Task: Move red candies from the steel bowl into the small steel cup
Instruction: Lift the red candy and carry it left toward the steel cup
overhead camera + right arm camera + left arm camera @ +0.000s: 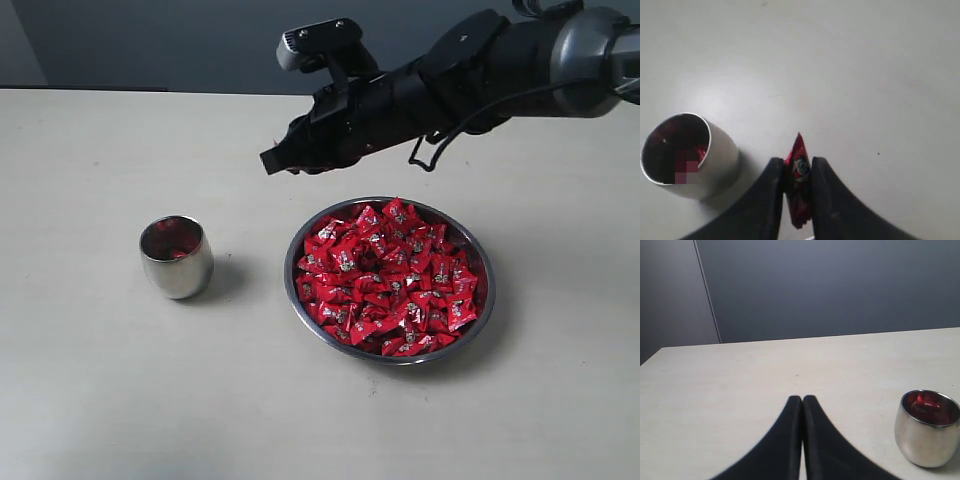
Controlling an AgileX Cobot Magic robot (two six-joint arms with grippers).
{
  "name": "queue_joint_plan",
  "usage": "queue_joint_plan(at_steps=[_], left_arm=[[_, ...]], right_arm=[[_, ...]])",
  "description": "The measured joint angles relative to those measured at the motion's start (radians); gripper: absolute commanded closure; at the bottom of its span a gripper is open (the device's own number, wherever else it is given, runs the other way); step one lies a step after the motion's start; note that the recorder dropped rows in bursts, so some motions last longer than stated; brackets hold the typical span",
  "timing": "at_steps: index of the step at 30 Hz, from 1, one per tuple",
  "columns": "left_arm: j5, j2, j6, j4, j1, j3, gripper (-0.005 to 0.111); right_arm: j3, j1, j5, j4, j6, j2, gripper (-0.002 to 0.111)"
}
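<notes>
Exterior view: a pale table (100, 400) runs back to a grey wall (150, 40), with open surface round both dishes. Red candies (390, 275) fill the bowl (291, 285). The cup (176, 258), well apart on its left, holds a few. Above the table, the right gripper (275, 160) pinches one candy (800, 172). The left gripper (802, 401) is closed on nothing.

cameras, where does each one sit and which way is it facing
Exterior view: off the arms, above the table, looking down at the steel bowl of red candies and small steel cup; the right arm and right gripper show.
Left wrist view: low over the table, facing the far wall; shut left gripper shows.
Right wrist view: looking down at the table; its fingers clamp a red candy.
All three share the cup.
</notes>
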Motion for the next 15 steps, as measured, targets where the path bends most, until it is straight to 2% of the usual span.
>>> queue_joint_plan(at_steps=[15], left_arm=[[0.000,0.000,0.000,0.000,0.000,0.000,0.106]], right_arm=[[-0.139,0.122,0.091,0.048,-0.007,0.114,0.109]])
